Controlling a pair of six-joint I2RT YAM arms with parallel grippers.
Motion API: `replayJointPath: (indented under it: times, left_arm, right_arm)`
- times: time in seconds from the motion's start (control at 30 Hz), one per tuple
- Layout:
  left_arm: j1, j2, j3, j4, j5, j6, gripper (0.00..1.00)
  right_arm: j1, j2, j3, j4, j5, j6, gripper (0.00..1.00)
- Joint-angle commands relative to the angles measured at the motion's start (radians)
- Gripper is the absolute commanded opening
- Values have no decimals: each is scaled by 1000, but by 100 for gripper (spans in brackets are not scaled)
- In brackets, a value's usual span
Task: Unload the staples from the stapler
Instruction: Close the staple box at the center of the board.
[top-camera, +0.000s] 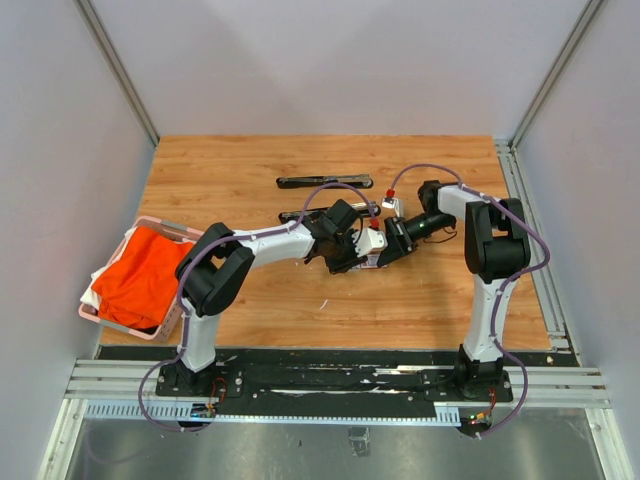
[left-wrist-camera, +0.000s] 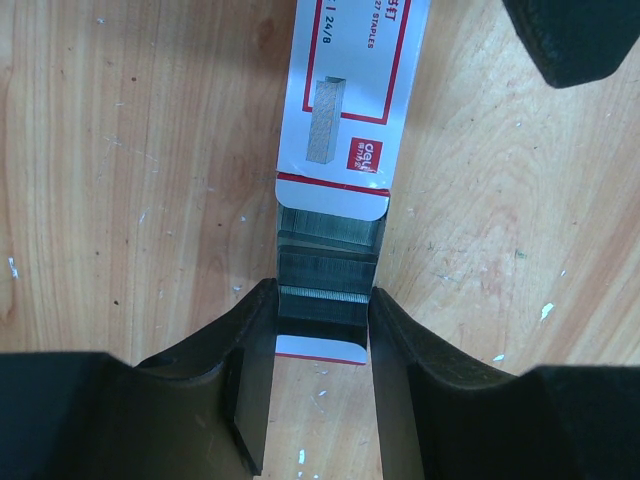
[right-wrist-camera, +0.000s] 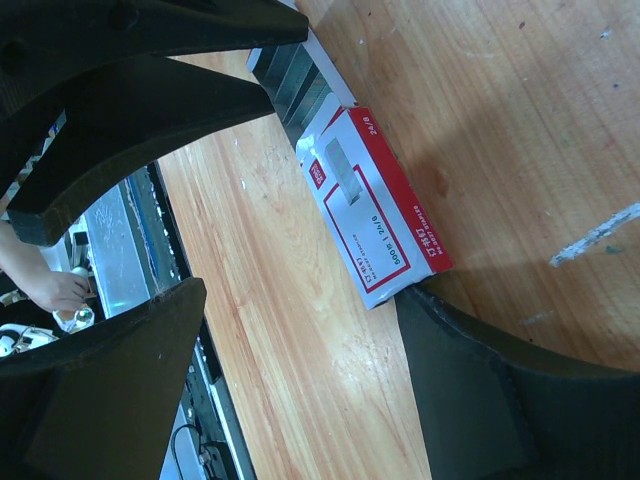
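Observation:
The black stapler lies at the far middle of the table, and a second black bar is partly hidden behind my left arm. A white-and-red staple box lies between my grippers with its inner tray pulled out, showing rows of grey staples. My left gripper is shut on the sides of that tray. My right gripper is open, one finger against the box's closed end. A short silvery strip, possibly staples, lies on the wood.
A pink basket holding orange cloth sits at the table's left edge. Grey walls enclose the table on three sides. A black rail runs along the near edge. A person's hand shows beyond that edge.

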Motion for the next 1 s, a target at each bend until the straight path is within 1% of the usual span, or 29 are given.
replayJointPath:
  times: [0.0,0.43,0.83,0.97]
  left_arm:
    - [-13,65,-26,-66,-8,19,36]
    - [-13,77,-1,-93,20,41,36]
    - [-13,97,10,-74,-94,-80,34]
    - [-13,86,-5,-70,-91,-91,34]
  right_arm:
    - [21,43,-5,77,122,-43,81]
    - [50,43,10,54,135,-77,81]
    - [52,40,2,54,136,-84,81]
    - [53,41,4,54,135,-85,81]
